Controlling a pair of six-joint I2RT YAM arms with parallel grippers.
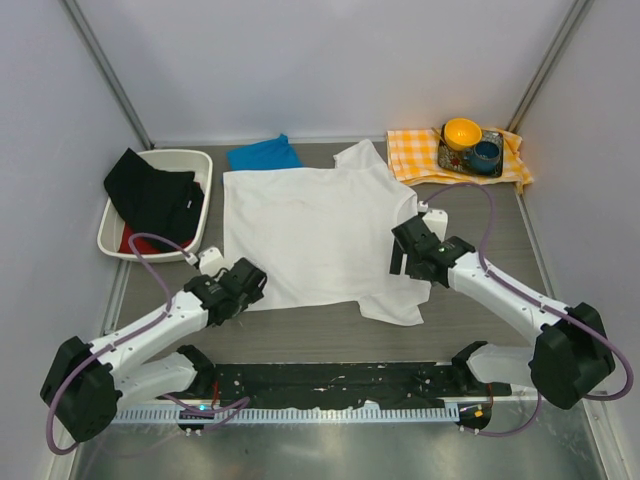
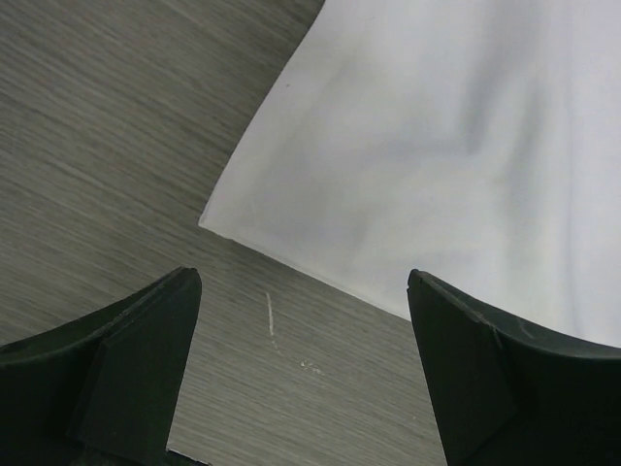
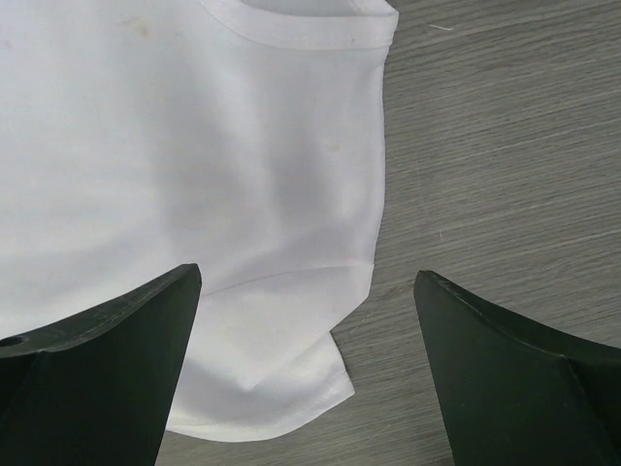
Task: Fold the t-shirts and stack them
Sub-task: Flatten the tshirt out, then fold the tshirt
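The white t-shirt (image 1: 310, 235) lies spread flat in the middle of the table, sleeves toward the right. Its straight hem corner (image 2: 291, 194) shows in the left wrist view, and a sleeve with the side seam (image 3: 272, 369) shows in the right wrist view. The blue t-shirt (image 1: 263, 154) sits folded at the back, just beyond the white one. My left gripper (image 1: 250, 284) (image 2: 303, 291) hovers open over bare table at the shirt's near-left corner. My right gripper (image 1: 405, 256) (image 3: 309, 282) hangs open above the shirt's right edge, over the sleeve. Neither holds anything.
A white bin (image 1: 200, 160) at the left holds black and red clothes. At the back right, an orange-and-white checked cloth (image 1: 415, 158) carries a tray with a yellow bowl (image 1: 462, 131) and a blue cup (image 1: 486, 155). Walls close three sides.
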